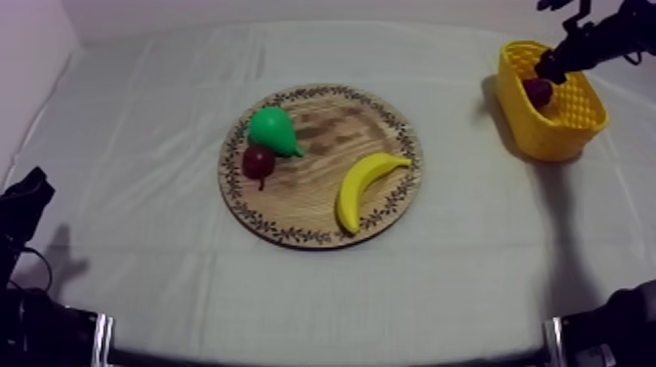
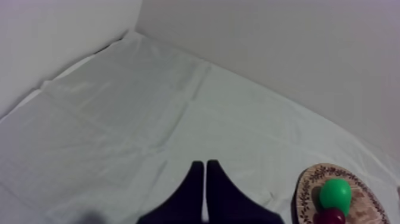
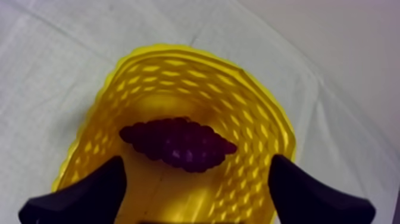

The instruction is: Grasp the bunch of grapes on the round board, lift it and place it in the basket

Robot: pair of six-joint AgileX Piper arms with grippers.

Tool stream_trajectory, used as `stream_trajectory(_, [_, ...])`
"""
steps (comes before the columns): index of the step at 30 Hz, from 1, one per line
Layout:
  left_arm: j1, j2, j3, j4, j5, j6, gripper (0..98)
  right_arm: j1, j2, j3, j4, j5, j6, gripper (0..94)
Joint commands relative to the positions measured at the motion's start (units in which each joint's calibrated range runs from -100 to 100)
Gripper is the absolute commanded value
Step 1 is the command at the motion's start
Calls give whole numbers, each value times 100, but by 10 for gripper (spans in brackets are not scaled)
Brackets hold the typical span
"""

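The dark purple bunch of grapes (image 3: 178, 143) lies on the floor of the yellow basket (image 3: 262, 125). In the top view the basket (image 1: 566, 132) stands at the table's right rear, with the grapes (image 1: 538, 92) inside. My right gripper (image 1: 549, 66) hangs over the basket's rear part, and its fingers (image 3: 89, 193) stand wide apart above the grapes, open and holding nothing. My left gripper (image 2: 205, 170) rests over bare cloth, its fingers together as a narrow wedge, shut on nothing.
The round wooden board (image 1: 322, 210) in the middle carries a green pear (image 1: 272, 131), a small red fruit (image 1: 259, 161) and a banana (image 1: 361, 187). The pear (image 2: 335, 193) and board rim (image 2: 309, 182) lie beyond my left gripper. A wall backs the table.
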Motion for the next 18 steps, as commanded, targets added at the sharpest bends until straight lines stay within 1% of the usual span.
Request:
stream_trajectory(1, [2, 3, -2, 0, 2, 0, 1, 16, -159, 90, -15, -77, -136, 625])
stream_trajectory(10, [2, 3, -2, 0, 2, -1, 1, 81, -934, 565, -18, -212, -716, 421])
stream_trajectory(14, [2, 3, -2, 0, 2, -1, 1, 96, -1376, 1015, -29, -254, -870, 332])
stream_trajectory(18, [2, 3, -2, 0, 2, -1, 1, 73, -1871, 1625, -44, -402, -922, 243])
